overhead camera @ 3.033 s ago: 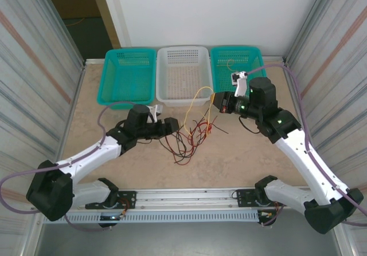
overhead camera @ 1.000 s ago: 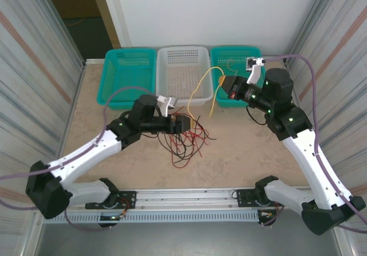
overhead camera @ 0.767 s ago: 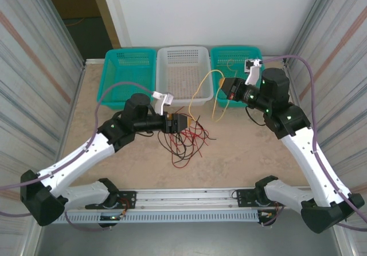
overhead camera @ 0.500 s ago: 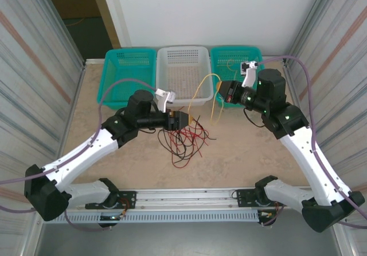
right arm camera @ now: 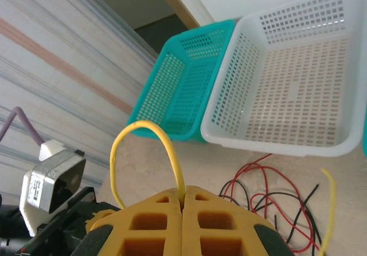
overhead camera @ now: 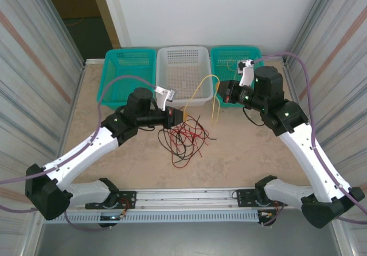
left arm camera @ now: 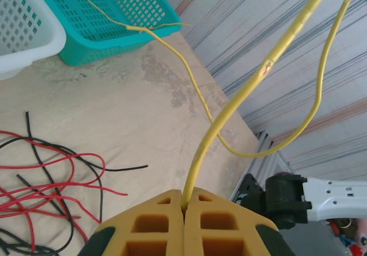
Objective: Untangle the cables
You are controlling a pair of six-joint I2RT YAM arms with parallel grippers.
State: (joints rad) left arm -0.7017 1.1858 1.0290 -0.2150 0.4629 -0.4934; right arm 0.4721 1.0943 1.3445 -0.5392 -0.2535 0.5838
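Top external view, read left to right, with the white basket [overhead camera: 182,101] as reference.

Left of it, the left teal basket [overhead camera: 129,52] holds nothing that you can see. In front of the middle of the white basket's near edge, the left gripper [overhead camera: 181,114] is clamped on the yellow cable [overhead camera: 202,82]. The left wrist view confirms this: the cable rises out of the seam between the closed fingers [left arm camera: 155,224].

Just in front of the white basket, on the table [overhead camera: 246,153], the red and black cables [overhead camera: 186,137] lie in one loose, overlapping heap that neither gripper holds. The white basket itself appears empty. The yellow cable arches over its near right corner and hangs down beside it, apparently clear of the heap.

To the right of that corner, the right gripper [overhead camera: 223,91] is likewise closed tight on the yellow cable, and the right wrist view shows a loop standing above its tips. Right of the white basket, the right teal basket [overhead camera: 236,50] shows a thin yellow strand [overhead camera: 229,63]. You cannot tell whether it lies inside or passes above.

Judge progress as partial. The yellow cable looks lifted free and is held by both arms. The red and black cables are crossed over one another, and you can confirm none sorted into a basket.
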